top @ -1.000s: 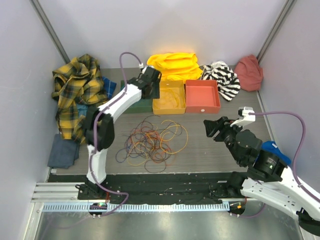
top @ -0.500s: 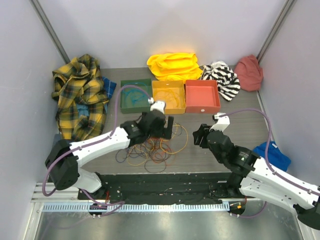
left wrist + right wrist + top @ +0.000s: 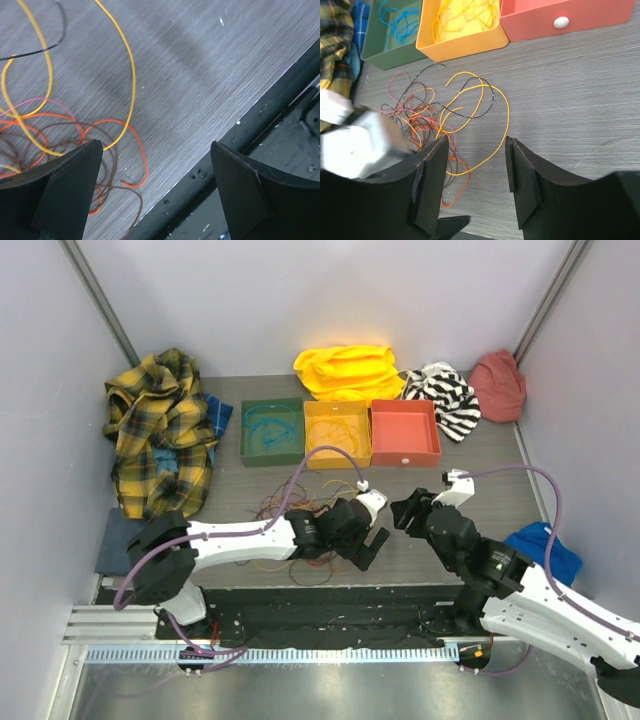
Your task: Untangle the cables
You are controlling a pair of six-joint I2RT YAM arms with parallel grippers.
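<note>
Yellow tray (image 3: pixel 337 459) beyond cables (image 3: pixel 427 120); left arm (image 3: pixel 240 537) seemingly overlies some.

No legible text or labels anywhere

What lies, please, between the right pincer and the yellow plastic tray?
In the right wrist view, thin tangled yellow, red and dark cables lie between the right pincer and the yellow plastic tray.

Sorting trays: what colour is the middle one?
Middle tray is yellow; best in top external view.
</note>
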